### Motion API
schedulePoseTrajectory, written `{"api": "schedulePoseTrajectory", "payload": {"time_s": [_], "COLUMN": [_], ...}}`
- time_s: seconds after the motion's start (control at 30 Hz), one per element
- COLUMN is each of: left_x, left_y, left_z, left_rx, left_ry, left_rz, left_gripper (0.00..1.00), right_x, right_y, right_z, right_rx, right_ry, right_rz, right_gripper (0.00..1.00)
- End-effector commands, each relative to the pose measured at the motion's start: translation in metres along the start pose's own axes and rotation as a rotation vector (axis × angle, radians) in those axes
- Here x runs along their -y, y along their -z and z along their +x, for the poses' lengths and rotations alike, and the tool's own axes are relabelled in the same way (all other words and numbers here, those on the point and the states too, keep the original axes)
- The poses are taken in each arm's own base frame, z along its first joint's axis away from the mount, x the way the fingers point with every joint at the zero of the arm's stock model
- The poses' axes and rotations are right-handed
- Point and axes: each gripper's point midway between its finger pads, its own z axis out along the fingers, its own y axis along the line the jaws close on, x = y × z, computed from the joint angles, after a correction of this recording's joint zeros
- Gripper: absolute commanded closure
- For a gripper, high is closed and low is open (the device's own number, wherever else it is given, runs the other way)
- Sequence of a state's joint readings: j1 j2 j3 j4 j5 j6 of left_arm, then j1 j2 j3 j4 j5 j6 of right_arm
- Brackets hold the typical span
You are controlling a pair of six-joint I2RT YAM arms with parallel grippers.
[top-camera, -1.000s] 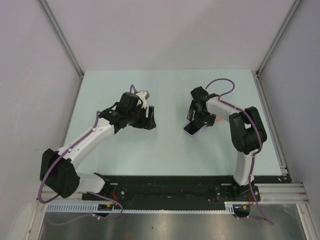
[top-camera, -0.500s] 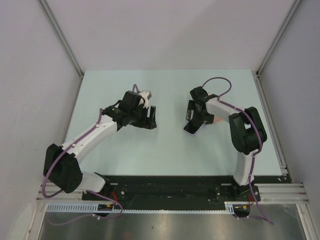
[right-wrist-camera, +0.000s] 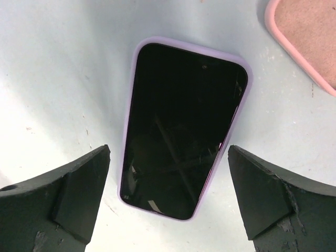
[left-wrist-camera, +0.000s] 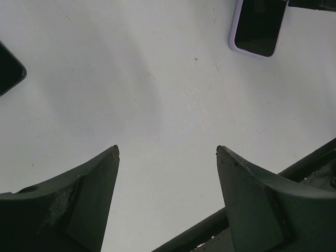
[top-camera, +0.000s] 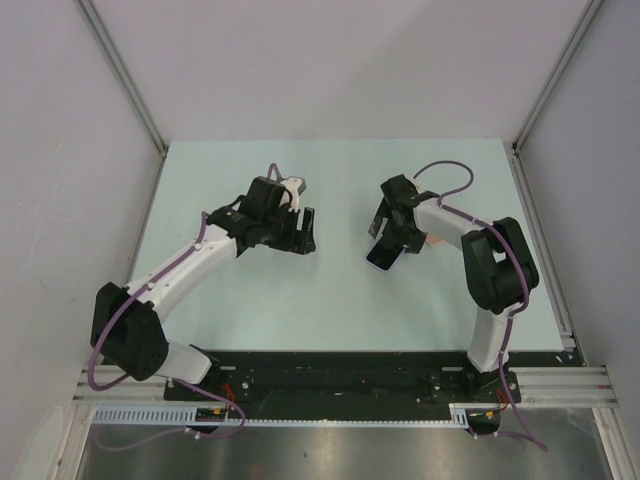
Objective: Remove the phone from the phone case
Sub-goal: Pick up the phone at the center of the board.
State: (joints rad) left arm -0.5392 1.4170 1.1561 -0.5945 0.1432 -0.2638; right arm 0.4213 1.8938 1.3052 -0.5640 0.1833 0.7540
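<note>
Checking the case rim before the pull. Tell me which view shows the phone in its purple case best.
Right wrist: the phone lies screen up, whole, purple case rim visible all round. Left wrist catches only one end at the frame's top. The top view shows it small, partly under the right gripper.

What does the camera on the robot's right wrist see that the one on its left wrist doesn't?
Only the right wrist view shows a pink case at its top right corner, and the right gripper, open. Only the left wrist view shows the left gripper open above bare table, plus a dark object cut off at the left edge. Both show the lilac-cased phone lying screen up: filling the middle of the right view, small at the top edge of the left one.
</note>
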Motion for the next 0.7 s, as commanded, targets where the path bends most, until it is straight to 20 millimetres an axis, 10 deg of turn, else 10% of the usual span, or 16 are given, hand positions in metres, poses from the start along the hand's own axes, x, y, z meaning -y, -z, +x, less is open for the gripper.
{"api": "schedulePoseTrajectory", "payload": {"time_s": [0.0, 0.43, 0.67], "left_x": [0.008, 0.013, 0.014], "left_y": [0.004, -0.002, -0.010], "left_z": [-0.009, -0.002, -0.013], "left_rx": [0.022, 0.005, 0.039], "left_ry": [-0.046, -0.035, 0.087], "left_rz": [0.039, 0.076, 0.061], "left_gripper": [0.20, 0.20, 0.20], "right_x": [0.007, 0.019, 0.014], "right_y": [-0.004, -0.041, -0.038], "right_z": [0.002, 0.029, 0.032], "right_rx": [0.021, 0.030, 0.015], "right_ry": [-0.081, 0.024, 0.065], "right_rz": [0.054, 0.195, 0.165], "right_gripper": [0.00, 0.04, 0.42]}}
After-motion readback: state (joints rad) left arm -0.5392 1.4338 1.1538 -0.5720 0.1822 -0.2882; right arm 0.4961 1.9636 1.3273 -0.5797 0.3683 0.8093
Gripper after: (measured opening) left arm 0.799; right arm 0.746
